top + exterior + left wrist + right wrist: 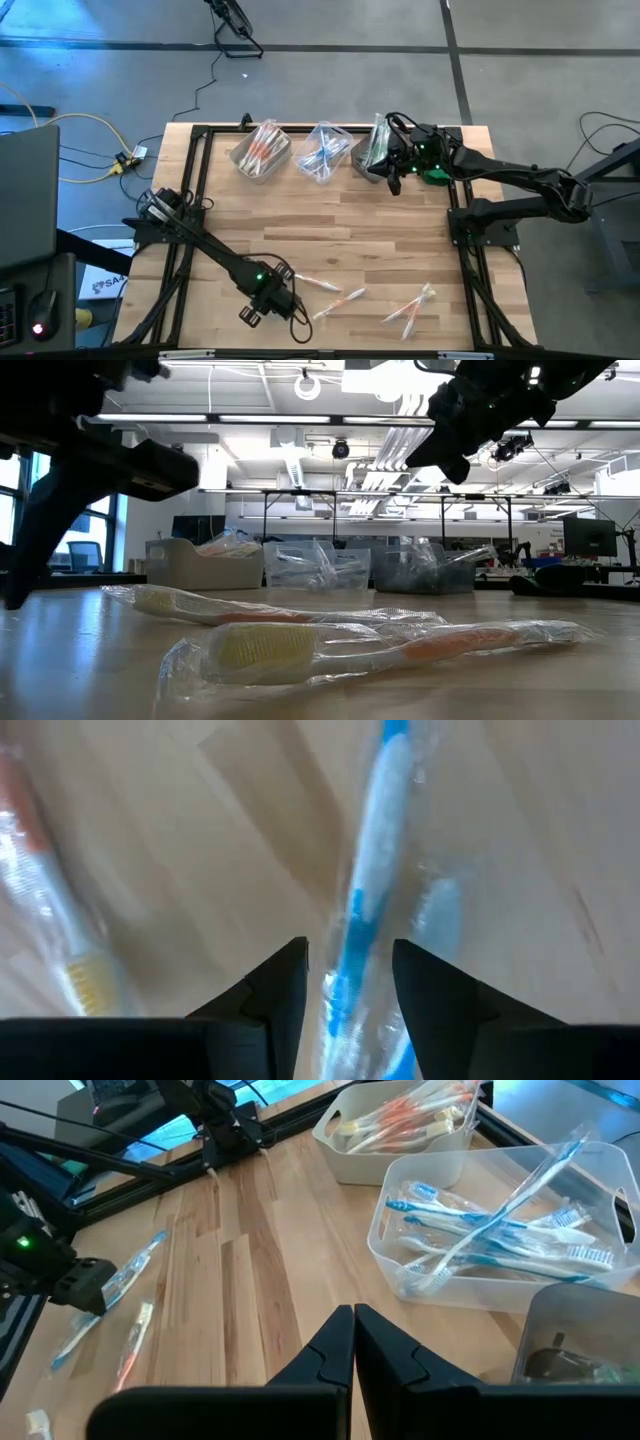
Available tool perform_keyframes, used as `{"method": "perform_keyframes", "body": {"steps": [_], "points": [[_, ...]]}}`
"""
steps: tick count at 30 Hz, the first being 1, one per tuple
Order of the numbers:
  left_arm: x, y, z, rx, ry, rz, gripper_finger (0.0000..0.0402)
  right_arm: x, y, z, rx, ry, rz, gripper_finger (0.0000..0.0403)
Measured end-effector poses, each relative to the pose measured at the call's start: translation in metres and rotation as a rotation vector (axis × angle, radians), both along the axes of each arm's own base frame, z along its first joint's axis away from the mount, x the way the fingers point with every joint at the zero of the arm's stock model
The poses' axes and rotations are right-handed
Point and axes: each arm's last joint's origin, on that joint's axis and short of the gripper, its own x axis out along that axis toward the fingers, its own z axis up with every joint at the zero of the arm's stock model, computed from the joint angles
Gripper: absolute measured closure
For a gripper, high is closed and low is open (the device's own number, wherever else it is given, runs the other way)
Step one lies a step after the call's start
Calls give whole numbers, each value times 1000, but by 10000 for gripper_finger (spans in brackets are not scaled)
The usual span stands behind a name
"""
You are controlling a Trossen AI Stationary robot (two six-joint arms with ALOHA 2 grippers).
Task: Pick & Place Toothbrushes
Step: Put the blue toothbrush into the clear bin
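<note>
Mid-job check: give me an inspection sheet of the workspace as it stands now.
Surface: wooden table.
Job's things: loose toothbrushes at the near edge; orange bin, blue bin, grey bin hold more.
Clutter: green object by the grey bin.
Grippers: left gripper part open over blue toothbrush; right gripper shut, empty, near the grey bin.
Cables: yellow cable on the floor.
Surroundings: open hall, benches.
</note>
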Motion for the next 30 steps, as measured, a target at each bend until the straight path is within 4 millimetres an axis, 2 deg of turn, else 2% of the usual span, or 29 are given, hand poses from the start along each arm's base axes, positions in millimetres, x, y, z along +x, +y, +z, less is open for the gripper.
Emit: {"method": "perform_keyframes", "body": {"steps": [5, 15, 30], "points": [[1, 1, 0, 16, -9, 32, 261, 0, -1, 0, -11, 5, -15, 398], [-3, 2, -12, -14, 4, 62, 306, 0, -1, 0, -13, 6, -20, 398], [-6, 4, -20, -33, -7, 82, 310, 0, -1, 0, -33, 9, -11, 398]]}}
